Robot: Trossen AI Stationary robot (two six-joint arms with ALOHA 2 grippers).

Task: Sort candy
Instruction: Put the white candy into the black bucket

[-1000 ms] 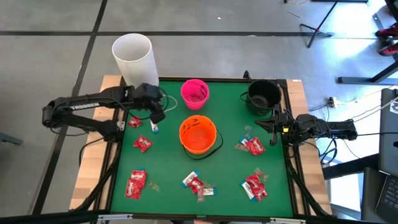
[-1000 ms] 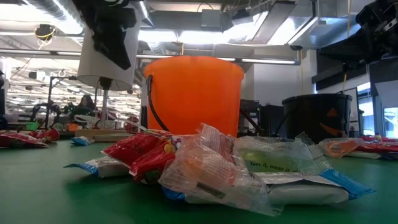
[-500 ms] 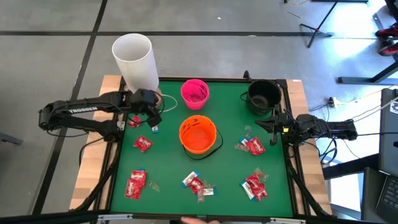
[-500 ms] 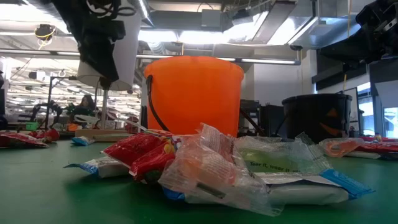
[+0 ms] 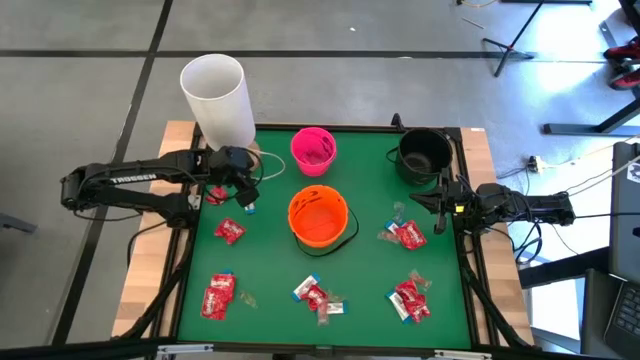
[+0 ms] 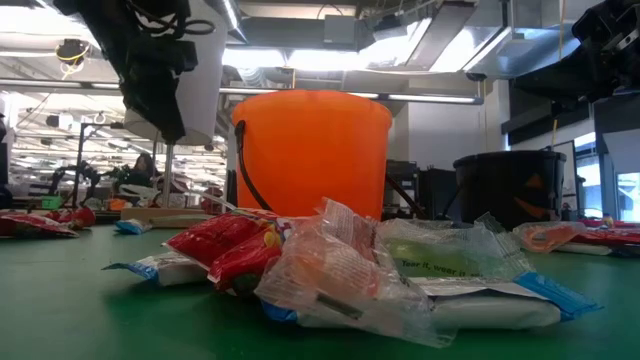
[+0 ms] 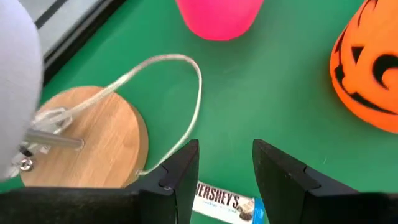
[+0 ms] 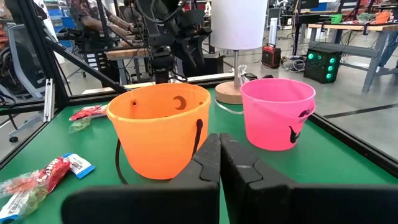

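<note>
Left gripper (image 5: 243, 186) is hovering, jaws parted and empty, at the high view's left-centre, with red-wrapped candy (image 5: 230, 231) lying scattered over the green table's (image 5: 370, 180) lower half. In the left wrist view, a white-and-blue Hershey's bar (image 7: 221, 203) is showing at bottom centre between the fingers (image 7: 180, 169). Right gripper (image 8: 219, 163) is sitting closed and empty at the right wrist view's bottom centre.

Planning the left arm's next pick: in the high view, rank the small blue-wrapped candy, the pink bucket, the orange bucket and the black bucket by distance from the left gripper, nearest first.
From the left gripper, which is open:
1. Small blue-wrapped candy, just below it near the table's left edge.
2. Orange bucket, table centre, and pink bucket, back centre: too close to call.
3. Black bucket, back right corner.
</note>
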